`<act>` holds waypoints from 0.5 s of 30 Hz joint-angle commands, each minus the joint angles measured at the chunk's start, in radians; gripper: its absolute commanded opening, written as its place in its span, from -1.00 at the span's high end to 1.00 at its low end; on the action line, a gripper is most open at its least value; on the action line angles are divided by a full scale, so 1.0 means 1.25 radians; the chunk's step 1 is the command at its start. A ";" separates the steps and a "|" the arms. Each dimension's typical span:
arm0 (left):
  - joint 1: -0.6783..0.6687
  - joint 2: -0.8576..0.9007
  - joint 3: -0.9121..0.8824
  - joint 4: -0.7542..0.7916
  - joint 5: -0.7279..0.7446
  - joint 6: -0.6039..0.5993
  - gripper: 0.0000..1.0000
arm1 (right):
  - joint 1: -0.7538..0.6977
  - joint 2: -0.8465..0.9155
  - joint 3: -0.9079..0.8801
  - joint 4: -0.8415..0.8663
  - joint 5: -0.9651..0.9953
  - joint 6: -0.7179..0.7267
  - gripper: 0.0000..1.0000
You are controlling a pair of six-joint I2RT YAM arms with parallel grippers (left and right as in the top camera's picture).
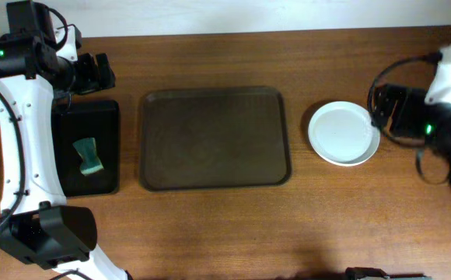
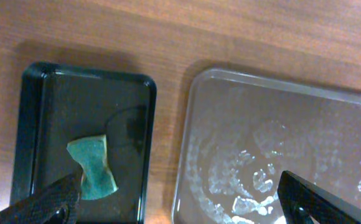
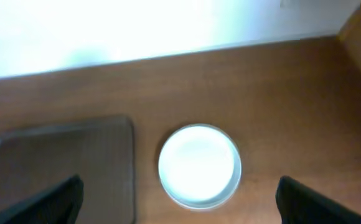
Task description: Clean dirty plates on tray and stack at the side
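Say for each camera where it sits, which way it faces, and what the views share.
Overhead: above the table, facing straight down; brown tray, black tray with sponge, white plate; left arm and right arm at the edges.
Left wrist: on the left arm, facing down at black tray, sponge, brown tray; open left gripper at the bottom corners.
Right wrist: on the right arm, tilted down at white plate and brown tray corner; open right gripper below.
Shared: brown tray, in all three.
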 commanded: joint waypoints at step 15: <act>0.004 0.002 0.003 0.001 0.007 0.015 -0.98 | 0.009 -0.835 -1.188 0.858 -0.074 -0.027 -0.97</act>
